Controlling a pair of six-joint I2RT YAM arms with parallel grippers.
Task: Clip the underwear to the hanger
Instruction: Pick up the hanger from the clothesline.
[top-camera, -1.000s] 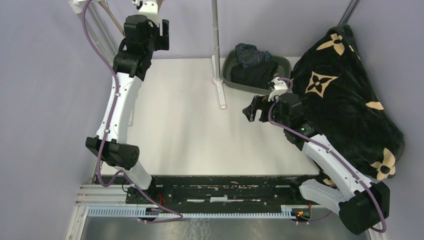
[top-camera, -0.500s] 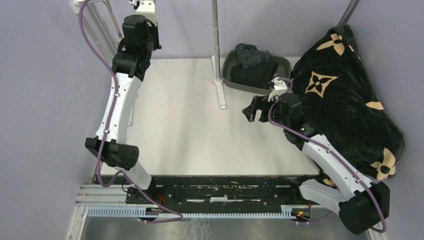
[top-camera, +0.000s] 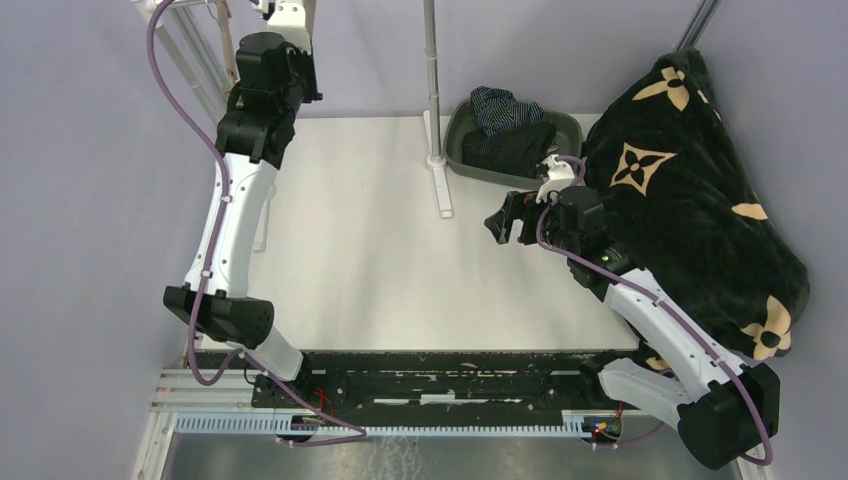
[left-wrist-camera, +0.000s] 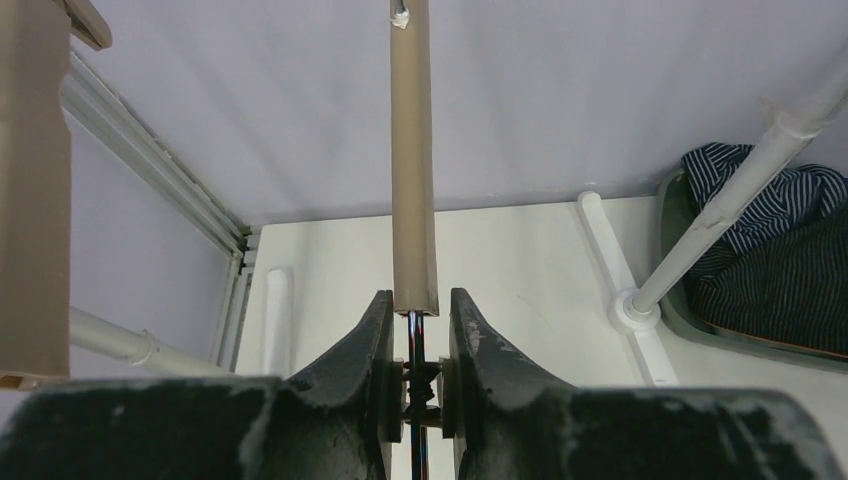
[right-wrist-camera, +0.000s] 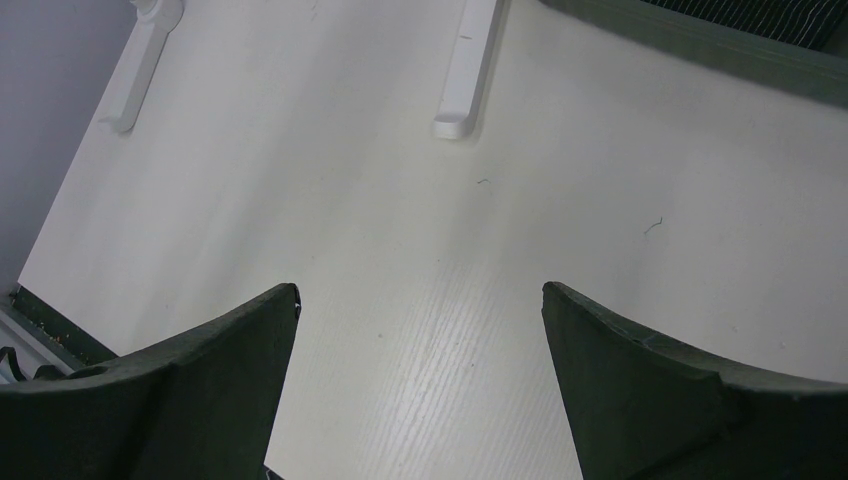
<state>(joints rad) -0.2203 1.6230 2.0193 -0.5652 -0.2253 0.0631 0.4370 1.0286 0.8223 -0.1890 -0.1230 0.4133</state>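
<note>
The underwear lies in a grey-green tray (top-camera: 567, 124) at the back right: a navy striped piece (top-camera: 503, 105) (left-wrist-camera: 770, 195) on top of a black pinstriped one (top-camera: 512, 148) (left-wrist-camera: 785, 290). The hanger's tan bar (left-wrist-camera: 413, 150) rises straight up from between my left gripper's fingers. My left gripper (left-wrist-camera: 418, 300) (top-camera: 285, 15) is high at the back left, shut on the hanger's clip (left-wrist-camera: 423, 380) and its thin metal rod. My right gripper (top-camera: 505, 222) (right-wrist-camera: 420, 290) hovers open over bare table, just in front of the tray, holding nothing.
A white rack pole (top-camera: 432, 70) stands on a foot (top-camera: 440, 185) beside the tray. A big black blanket with tan flower motifs (top-camera: 690, 190) covers the right side. Another tan wooden piece (left-wrist-camera: 30, 180) hangs at far left. White frame rails (top-camera: 190, 50) run along the back left.
My left gripper's fingers have closed onto the hanger's clip, and that arm has shifted slightly left. The right arm has not moved.
</note>
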